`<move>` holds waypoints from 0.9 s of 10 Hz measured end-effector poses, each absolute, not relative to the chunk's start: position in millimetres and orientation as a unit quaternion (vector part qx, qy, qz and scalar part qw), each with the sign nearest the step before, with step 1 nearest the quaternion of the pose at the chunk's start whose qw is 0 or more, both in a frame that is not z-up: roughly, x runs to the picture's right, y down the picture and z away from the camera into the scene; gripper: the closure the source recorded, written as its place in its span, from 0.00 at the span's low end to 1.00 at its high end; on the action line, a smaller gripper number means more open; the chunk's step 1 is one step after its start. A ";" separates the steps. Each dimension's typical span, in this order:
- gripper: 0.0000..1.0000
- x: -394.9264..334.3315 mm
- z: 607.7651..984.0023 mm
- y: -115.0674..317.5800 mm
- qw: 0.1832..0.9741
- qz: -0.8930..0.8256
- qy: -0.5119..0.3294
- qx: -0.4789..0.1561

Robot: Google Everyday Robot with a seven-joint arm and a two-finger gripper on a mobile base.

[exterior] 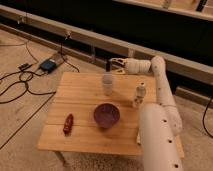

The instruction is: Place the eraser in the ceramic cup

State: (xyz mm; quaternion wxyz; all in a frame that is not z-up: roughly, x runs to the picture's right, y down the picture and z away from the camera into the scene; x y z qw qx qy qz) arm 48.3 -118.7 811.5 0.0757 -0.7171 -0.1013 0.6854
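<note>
The ceramic cup (107, 84), pale and upright, stands on the wooden table (80, 95) near its far edge. My gripper (114, 63) hovers above and just behind the cup, past the table's back edge, pointing left. It is shut and I see nothing between its fingers. The eraser is hidden from view; I cannot see into the cup from here.
A wide purple bowl (106, 115) sits mid-table in front of the cup. A small white bottle (140, 95) stands to the cup's right, close to my arm (162, 90). A red object (68, 123) lies front left. Cables and a blue box (49, 65) lie on the floor to the left.
</note>
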 end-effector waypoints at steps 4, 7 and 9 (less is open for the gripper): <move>1.00 39.8 791.1 -113.7 0.086 0.670 -0.093 -0.731; 1.00 31.0 777.8 -108.4 0.089 0.655 -0.088 -0.745; 1.00 22.3 771.3 -104.2 0.087 0.643 -0.085 -0.756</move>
